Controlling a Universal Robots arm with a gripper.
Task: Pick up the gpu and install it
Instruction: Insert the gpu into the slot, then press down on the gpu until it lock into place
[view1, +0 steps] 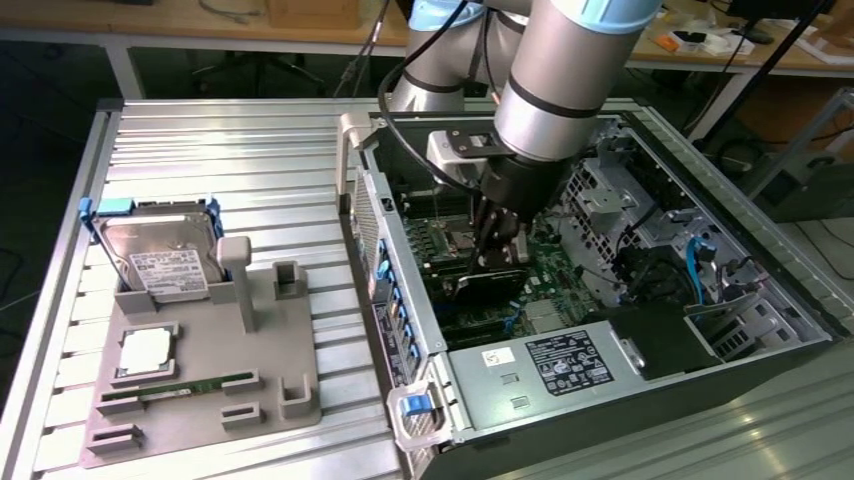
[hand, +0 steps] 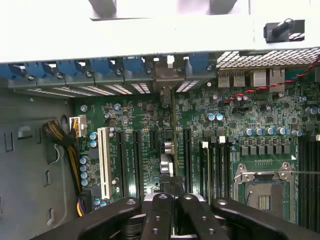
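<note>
reaching down into the open computer case (view1: 694, 330) at the centre of the exterior view, the fingers (hand: 161, 215) are seen closed on the edge of the gpu (view1: 487, 283), which is held upright over the green motherboard (hand: 200, 125).

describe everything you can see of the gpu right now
The gpu is a thin flat card with a black face, standing on edge inside the open computer case, down over the green motherboard. The pincer is shut on its upper edge, gripping it from above. In the wrist view the card runs edge-on from between the black fingers toward the rear slot openings, lined up with the expansion slots. Whether it is fully seated cannot be told.
</note>
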